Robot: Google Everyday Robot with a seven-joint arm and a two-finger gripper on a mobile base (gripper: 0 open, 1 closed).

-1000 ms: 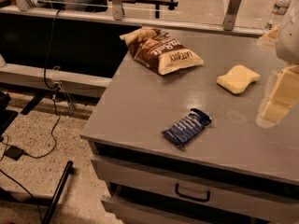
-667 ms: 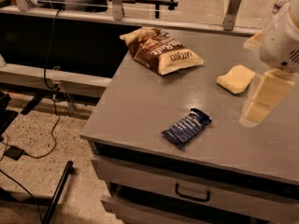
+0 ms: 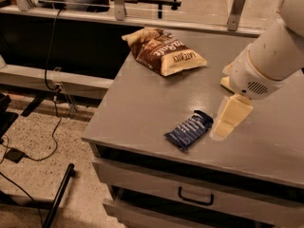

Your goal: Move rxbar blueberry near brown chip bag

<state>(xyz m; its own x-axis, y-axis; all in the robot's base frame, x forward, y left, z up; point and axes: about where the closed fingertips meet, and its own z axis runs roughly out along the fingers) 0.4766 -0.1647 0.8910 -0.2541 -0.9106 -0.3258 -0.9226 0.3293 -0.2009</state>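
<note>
The rxbar blueberry [image 3: 189, 130] is a small dark navy bar with pale lettering, lying flat near the front edge of the grey table [image 3: 142, 103]. The brown chip bag [image 3: 164, 50] lies puffy and crinkled at the table's back left, well apart from the bar. My gripper [image 3: 223, 127] hangs cream-coloured from the white arm [image 3: 268, 56], its tip just right of the bar and close above the table. It holds nothing that I can see.
A pale yellow sponge [image 3: 226, 82] is mostly hidden behind the arm at the right. A drawer with a dark handle [image 3: 194, 197] sits under the table front. Cables [image 3: 52, 127] and a black stand leg [image 3: 59, 194] lie on the floor at left.
The arm and gripper have moved left and down, from the table's right side to just right of the bar, now covering most of the sponge. The bar and chip bag have not moved.
</note>
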